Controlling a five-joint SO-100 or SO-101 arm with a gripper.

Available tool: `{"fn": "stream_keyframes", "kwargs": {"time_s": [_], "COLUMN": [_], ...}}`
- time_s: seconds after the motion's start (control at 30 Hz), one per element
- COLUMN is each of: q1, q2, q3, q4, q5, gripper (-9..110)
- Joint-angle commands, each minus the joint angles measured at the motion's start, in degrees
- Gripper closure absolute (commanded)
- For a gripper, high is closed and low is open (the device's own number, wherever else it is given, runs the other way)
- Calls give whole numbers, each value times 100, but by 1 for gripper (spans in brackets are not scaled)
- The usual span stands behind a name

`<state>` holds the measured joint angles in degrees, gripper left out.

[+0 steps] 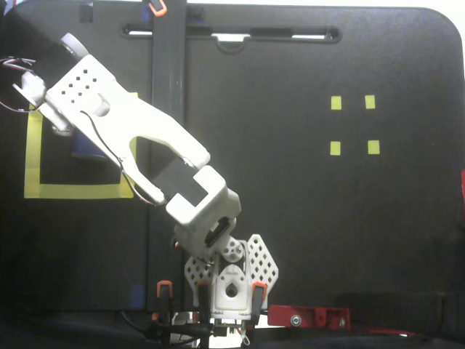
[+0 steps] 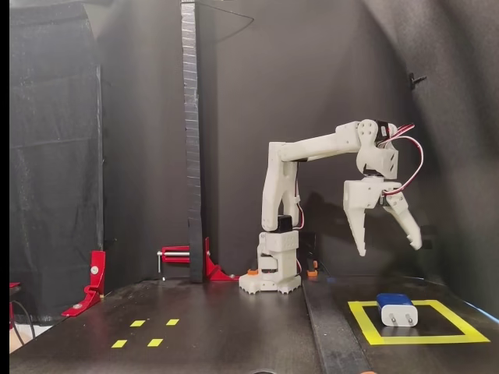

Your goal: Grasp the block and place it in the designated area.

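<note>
The two jaws are spread wide apart, and nothing is held between them. In the fixed view from the side, the gripper (image 2: 390, 249) is seen hanging in the air, with its fingers pointed down. It is well above the block (image 2: 397, 309) and is not touching it. The block is dark blue on top, and its near end is pale with two small slots or prongs that are too small to be told apart. It lies flat on the table inside the designated area (image 2: 366, 324), a big square marked with wide yellow tape and black in the middle. The white arm (image 2: 312, 147) is held up high, reaching out from its base (image 2: 269, 282) toward the square. In the fixed view from above, the arm (image 1: 138, 138) is laid across the top corner of the yellow square (image 1: 32, 156), and only a small blue bit of the block (image 1: 87, 150) can be seen beside it. The jaws themselves cannot be made out in that view. Four tiny yellow squares (image 1: 353, 124) are stuck on the black table (image 1: 327, 233), well away on the right side of that view. A red clamp (image 2: 187, 261) is seen near the tall black post (image 2: 190, 140).
</note>
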<state>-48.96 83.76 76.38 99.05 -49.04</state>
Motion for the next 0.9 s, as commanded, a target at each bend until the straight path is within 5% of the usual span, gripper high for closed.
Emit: {"fn": "stream_keyframes", "kwargs": {"time_s": [0.0, 0.13, 0.57, 0.87], "q1": [44, 62, 97, 26], "q2": [281, 281, 272, 272], "q3": [-44, -35, -35, -35], "q4": [-26, -62, -105, -624], "q5": [-35, -18, 114, 2417], "gripper": [85, 101, 101, 101]}}
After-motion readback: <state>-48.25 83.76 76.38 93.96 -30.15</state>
